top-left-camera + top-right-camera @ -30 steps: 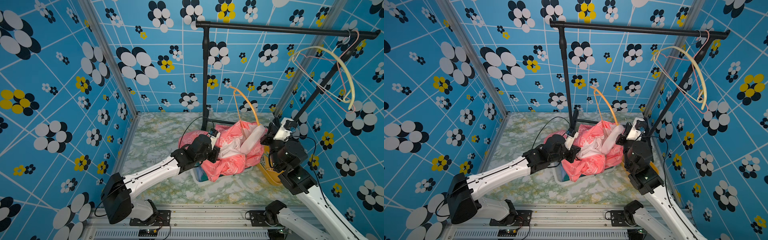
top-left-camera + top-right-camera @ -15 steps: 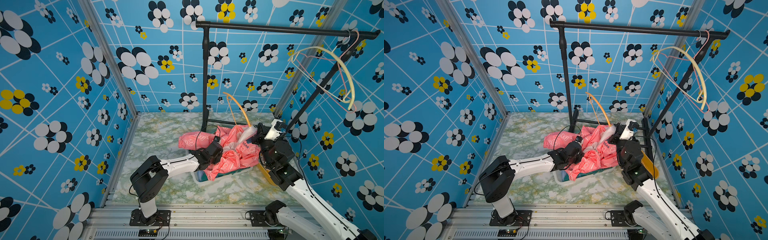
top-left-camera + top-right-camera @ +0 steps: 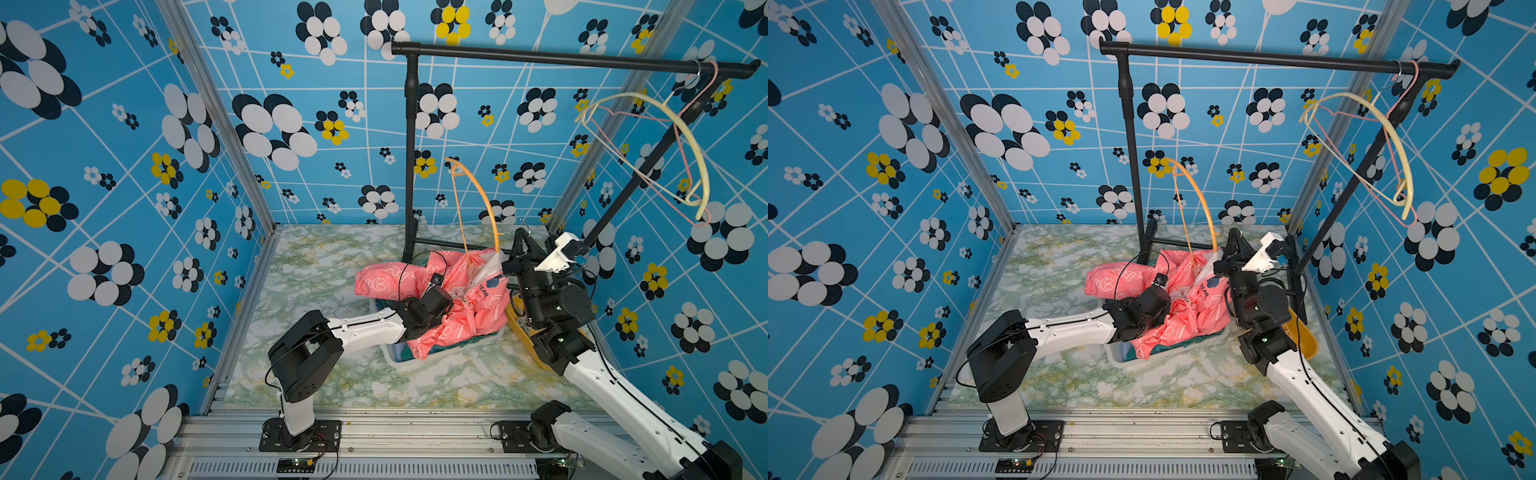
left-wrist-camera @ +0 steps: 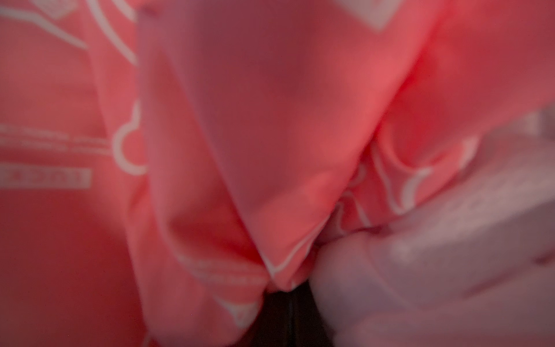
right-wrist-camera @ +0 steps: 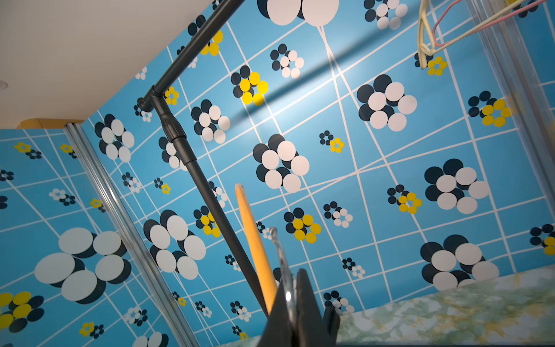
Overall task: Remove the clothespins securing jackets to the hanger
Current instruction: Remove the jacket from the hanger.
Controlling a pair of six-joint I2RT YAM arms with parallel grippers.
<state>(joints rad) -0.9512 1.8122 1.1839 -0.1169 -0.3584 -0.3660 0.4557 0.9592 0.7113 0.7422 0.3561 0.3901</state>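
Note:
In both top views the glossy pink jacket (image 3: 469, 316) (image 3: 1187, 320) lies bunched over a white basket (image 3: 395, 358). A strip of teal jacket (image 3: 461, 344) shows under it. An orange hanger (image 3: 478, 195) (image 3: 1196, 195) stands up out of its collar. My right gripper (image 3: 520, 243) (image 5: 292, 281) is shut on that hanger's metal hook (image 5: 280, 255), beside the orange arm (image 5: 255, 240). My left gripper (image 3: 444, 306) (image 4: 288, 300) is pushed into the pink fabric (image 4: 270, 120), shut on a fold of it. No clothespins show; they are hidden.
A black clothes rack (image 3: 540, 58) spans the back, its post (image 5: 192, 168) close to the right gripper. Cream and pink empty hangers (image 3: 665, 137) hang at its right end. A yellow bin (image 3: 1304, 336) sits behind the right arm. Blue patterned walls close in on three sides.
The left arm has come down, lowering the pink jacket onto the basket. The orange hanger moved with the right gripper. The left arm's elbow folded toward its base.

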